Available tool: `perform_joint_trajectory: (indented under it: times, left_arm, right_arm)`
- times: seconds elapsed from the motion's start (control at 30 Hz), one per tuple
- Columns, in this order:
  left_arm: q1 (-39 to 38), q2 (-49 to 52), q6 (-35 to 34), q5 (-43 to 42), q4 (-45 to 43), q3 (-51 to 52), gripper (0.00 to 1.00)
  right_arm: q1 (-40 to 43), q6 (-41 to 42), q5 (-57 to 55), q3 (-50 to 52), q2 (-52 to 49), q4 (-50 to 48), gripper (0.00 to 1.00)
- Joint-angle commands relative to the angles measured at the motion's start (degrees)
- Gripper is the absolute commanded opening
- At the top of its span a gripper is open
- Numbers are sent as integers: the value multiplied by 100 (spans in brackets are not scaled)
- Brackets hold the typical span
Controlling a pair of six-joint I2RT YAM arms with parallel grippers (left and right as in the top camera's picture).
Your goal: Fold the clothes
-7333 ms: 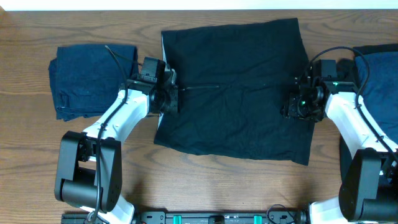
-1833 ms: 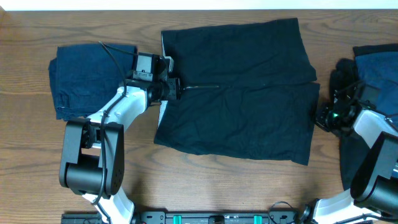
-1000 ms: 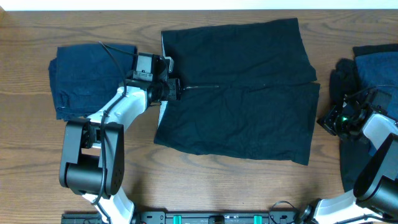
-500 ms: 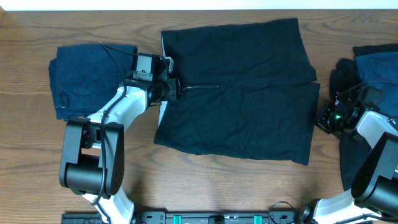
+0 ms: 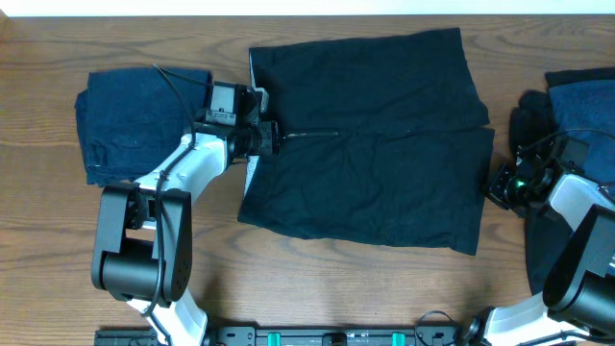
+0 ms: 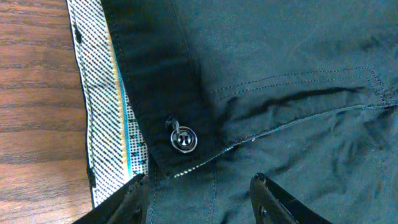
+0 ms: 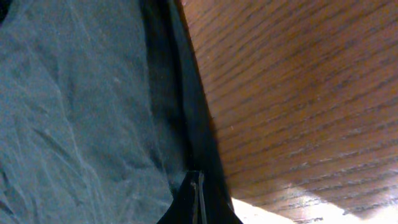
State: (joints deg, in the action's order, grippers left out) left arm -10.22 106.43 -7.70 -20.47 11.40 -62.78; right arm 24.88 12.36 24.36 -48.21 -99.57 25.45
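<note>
Soft, even light; crisp, faintly shadowed views.

Brown wood-grain table (image 5: 317,288), a pale strip (image 5: 307,7) along its far edge.

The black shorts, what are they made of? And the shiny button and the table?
The black shorts look like thin woven cloth, matte, with soft creases and stitched seams. The button looks like metal, glinting silvery, though maybe shiny plastic. The table looks like wood, or a wood-print top: brown grain lines show.
</note>
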Motion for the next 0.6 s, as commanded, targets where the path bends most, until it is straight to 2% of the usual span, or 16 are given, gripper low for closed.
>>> perform_joint_trajectory:
  times: [0.0,0.57]
  left_arm:
    - [17,74,-7,-26,4,-7,54]
    - [17,79,15,57,-20,-7,56]
  right_arm:
    - [-33,2,-310,118,9,-22,1]
    - [-33,201,-442,120,-116,-42,1]
